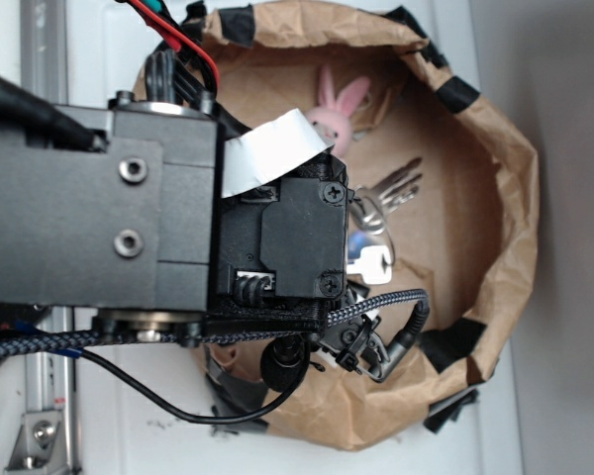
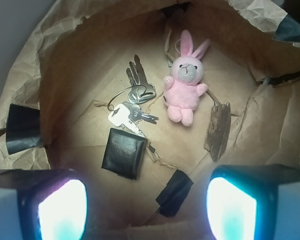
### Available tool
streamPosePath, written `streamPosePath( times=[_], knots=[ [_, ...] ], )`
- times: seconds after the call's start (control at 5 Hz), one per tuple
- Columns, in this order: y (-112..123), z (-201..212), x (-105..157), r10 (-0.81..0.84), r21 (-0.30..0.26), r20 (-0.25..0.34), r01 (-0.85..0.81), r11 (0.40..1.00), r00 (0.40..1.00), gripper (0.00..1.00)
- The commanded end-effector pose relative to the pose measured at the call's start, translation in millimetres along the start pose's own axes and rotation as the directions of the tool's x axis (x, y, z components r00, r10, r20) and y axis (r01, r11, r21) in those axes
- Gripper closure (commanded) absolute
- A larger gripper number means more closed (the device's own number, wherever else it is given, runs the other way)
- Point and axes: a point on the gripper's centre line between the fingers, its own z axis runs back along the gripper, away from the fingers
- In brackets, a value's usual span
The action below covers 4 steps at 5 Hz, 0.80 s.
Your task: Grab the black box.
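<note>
The black box (image 2: 123,153) lies flat on the floor of the brown paper bag (image 2: 90,65), in the near-left part of the floor as the wrist view shows it. Its glossy top faces up, and its sides sit slightly skewed to the frame edges. Nothing rests on it. In the exterior view the arm body hides the box.

Just beyond the far edge of the box lies a bunch of keys (image 2: 132,97); the white-headed key (image 2: 121,115) of the bunch is nearest the box and appears to touch or almost touch its far edge. To the right of the keys, the pink bunny toy (image 2: 186,80) lies on its back, ears pointing to the far side. A dark piece of wood (image 2: 218,131) lies just right of the bunny. A patch of black tape (image 2: 174,192) sits on the bag floor to the near right of the box, apart from it.

The gripper (image 2: 147,207) hangs above the bag floor. Its two fingertips (image 2: 60,210) appear at the near edge of the wrist view, spread wide, one left and one right. Nothing sits between them and they touch no object. The box lies below and slightly left of the gap.
</note>
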Motion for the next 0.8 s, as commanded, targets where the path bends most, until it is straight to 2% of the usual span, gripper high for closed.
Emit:
streamPosePath(
  times=[0.0, 0.2, 0.4, 0.6],
  knots=[
    [1, 7, 5, 0.006, -0.028, 0.017, -0.006, 1.000, 1.000, 0.00],
    [14, -43, 19, 0.175, 0.068, 0.105, -0.183, 0.981, 0.979, 0.00],
    [12, -94, 29, 0.140, 0.108, 0.138, -0.155, 0.982, 0.980, 0.00],
    [11, -102, 28, 0.140, 0.094, 0.141, -0.154, 0.984, 0.980, 0.00]
  ],
)
